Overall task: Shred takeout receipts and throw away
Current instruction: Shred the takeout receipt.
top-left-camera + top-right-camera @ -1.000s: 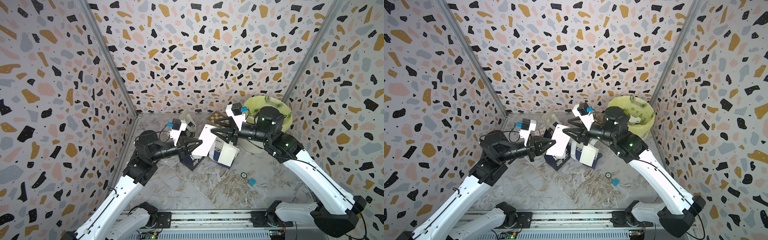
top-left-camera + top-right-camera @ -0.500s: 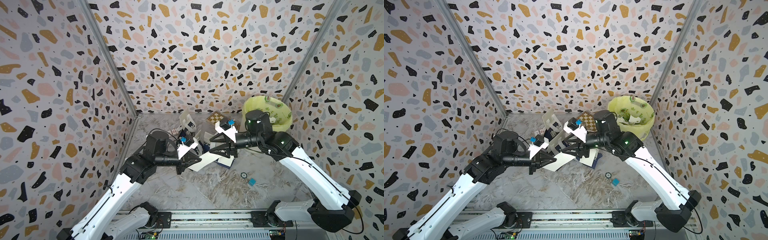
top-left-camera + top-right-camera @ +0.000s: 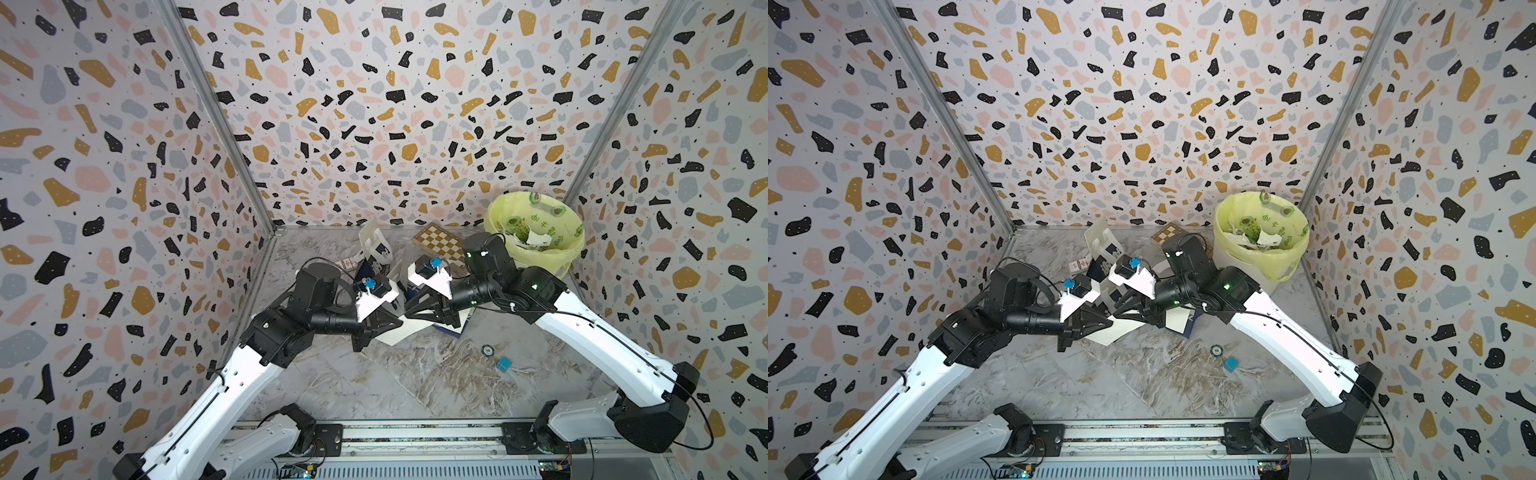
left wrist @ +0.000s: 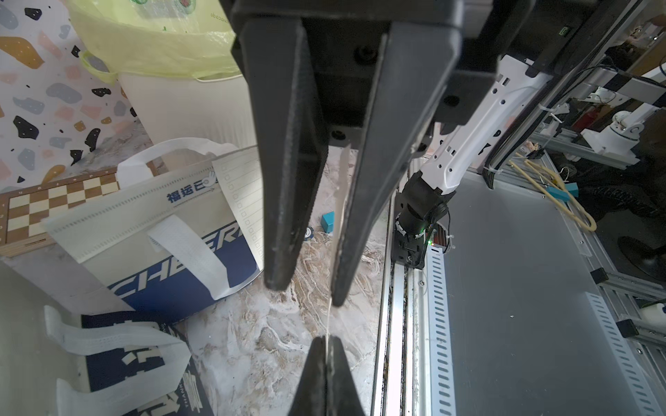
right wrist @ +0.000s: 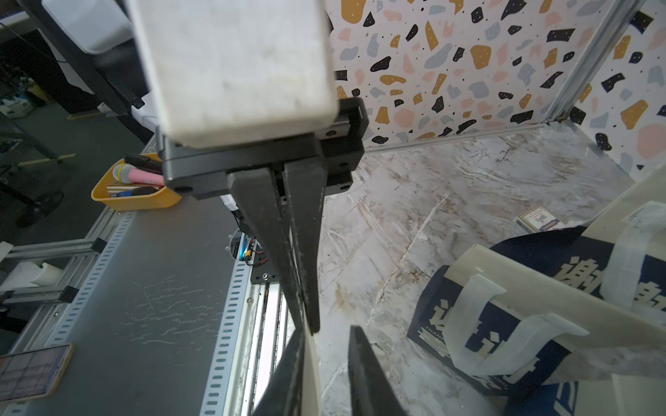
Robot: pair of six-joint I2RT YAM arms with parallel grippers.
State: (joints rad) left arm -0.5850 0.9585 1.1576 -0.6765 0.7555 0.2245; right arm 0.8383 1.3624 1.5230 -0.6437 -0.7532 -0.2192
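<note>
White paper, dead centre: the receipt [image 3: 401, 336] hangs high above the marble surface [image 3: 374, 386], right where the two arms meet nose to nose. The left end effector [image 4: 326, 342] is clamped tight on it, tips pressed together with the sheet edge-on between them. From there the slip runs straight into the right end effector [image 4: 308, 293], whose jaws stand apart with the paper lying against one finger only, so there is no pinch on that side yet. Everything turns on that line: the receipt's long axis runs tip to tip, so a closing squeeze opposite the left's hold looks like the setup for a tear. The lined bin [image 3: 540, 266] sits behind the right arm, nearer that side.

As for writing, the navy-and-white bag [image 4: 144, 223] shows "福运" and big letters "CHE…ER" broken by its strap. A second bag [image 5: 576, 277] carries "谢谢", and the print on the receipt is too faint to read.
</note>
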